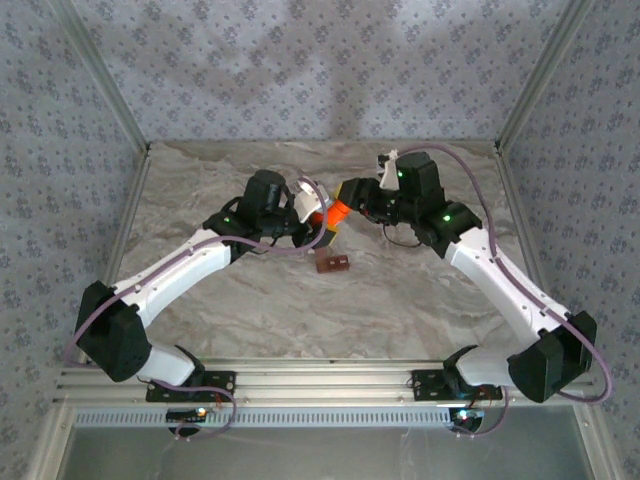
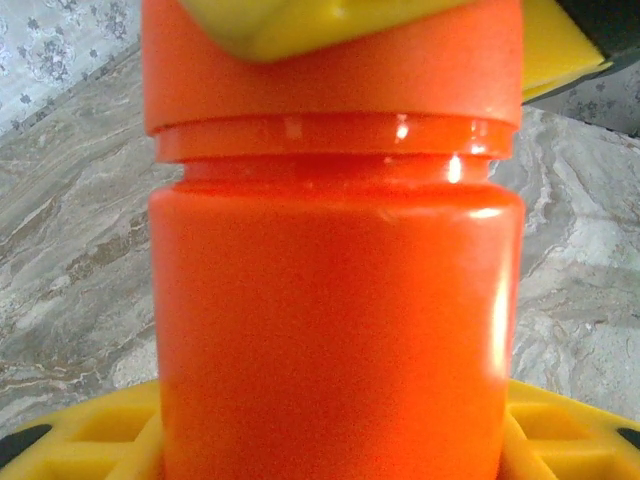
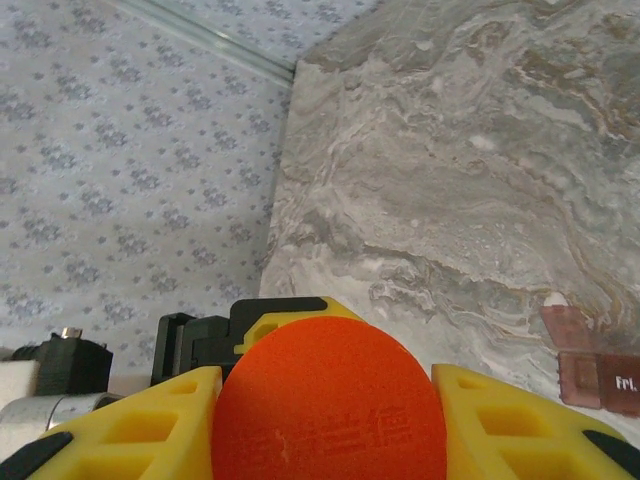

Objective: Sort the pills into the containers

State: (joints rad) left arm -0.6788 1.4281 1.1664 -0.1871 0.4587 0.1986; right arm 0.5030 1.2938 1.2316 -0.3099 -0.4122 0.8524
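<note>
Holding the orange bottle (image 2: 335,330) clamped by its body in the left gripper (image 1: 322,228) jaws and by its cap (image 3: 330,400) in the right gripper (image 1: 347,198) jaws, with the containers (image 1: 332,264) lying on the table well below the bottle, and risking a jerk on cap release, likely scattering pills.

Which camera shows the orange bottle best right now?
Left wrist: the orange bottle is seen side-on and close, body and cap both clear. Right wrist sees the cap's round face end-on. The top view gives a small, distant orange patch.

Glossy orange plastic bottle (image 2: 335,330); matt marbled table (image 1: 400,290); yellow plastic jaws.
</note>
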